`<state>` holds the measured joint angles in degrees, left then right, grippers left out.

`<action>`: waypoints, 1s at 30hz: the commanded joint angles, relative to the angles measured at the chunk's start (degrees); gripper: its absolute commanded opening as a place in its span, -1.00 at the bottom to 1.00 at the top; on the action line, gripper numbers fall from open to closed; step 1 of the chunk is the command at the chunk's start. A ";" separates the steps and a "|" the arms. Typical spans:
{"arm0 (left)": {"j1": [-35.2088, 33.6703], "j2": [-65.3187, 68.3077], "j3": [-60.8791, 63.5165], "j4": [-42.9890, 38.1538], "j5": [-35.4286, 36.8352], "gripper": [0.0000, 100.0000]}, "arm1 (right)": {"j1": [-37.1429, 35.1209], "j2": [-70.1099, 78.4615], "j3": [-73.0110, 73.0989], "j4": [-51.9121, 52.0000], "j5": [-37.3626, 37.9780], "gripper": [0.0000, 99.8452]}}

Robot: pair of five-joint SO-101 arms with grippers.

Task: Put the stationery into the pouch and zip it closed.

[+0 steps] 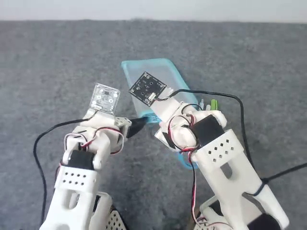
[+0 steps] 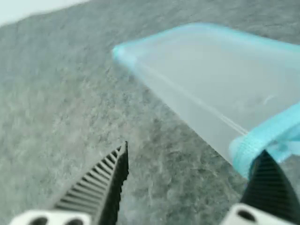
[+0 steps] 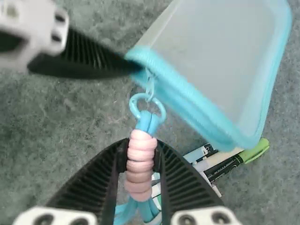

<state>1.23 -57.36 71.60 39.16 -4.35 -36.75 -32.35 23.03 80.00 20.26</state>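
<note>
clenched jaws on the right gripper [image 3: 140,145] grasp the pink ribbed bead pull [image 3: 139,168] on its light-blue cord. the cord runs to a light-blue ring [image 3: 147,106] at the zip slider, on the corner of the translucent plastic pouch with light-blue fabric edging [image 3: 220,56]. the left gripper [image 2: 187,183] has its jaws released and wide apart. one black ribbed fingertip [image 2: 269,180] touches the pouch's edged corner, and the other stands off over the grey carpet-like table cover [image 2: 56,108]. the pouch is held up by its zip pull ahead of the two arms, partly under the right arm's wrist in the high view. the stationery [image 3: 225,161] — a small bundle of pens and a green marker — lies on the table just beside the pouch, outside it, with its far ends hidden by the pouch's edge.

with the stationery outside, the step in hand looks like working the zip open rather than shut; how far the zip is closed along its run i cannot tell. the next move calls for a steady draw of the pull along the zip line — in line with the teeth, not upward. meanwhile the left gripper needs to pin or pinch that corner so the pouch does not slide along.
</note>
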 commanded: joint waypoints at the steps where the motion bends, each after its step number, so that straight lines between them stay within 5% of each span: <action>1: -3.52 2.29 -3.03 -3.25 1.93 -0.24 | -0.13 -2.15 -0.35 0.57 2.90 -0.99; 10: -4.40 6.24 -3.30 -6.68 2.29 -0.24 | 0.22 -16.40 16.88 -3.03 6.68 -0.99; 17: -5.89 6.68 -4.09 -6.51 3.60 -0.24 | 8.40 -21.58 18.55 -0.92 9.41 -0.99; 30: 0.88 6.33 -3.56 -4.66 3.69 -0.24 | 1.63 -15.69 13.89 -5.32 3.34 -0.99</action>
<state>0.00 -50.77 71.52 35.12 -1.63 -34.29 -51.25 41.85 75.96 25.54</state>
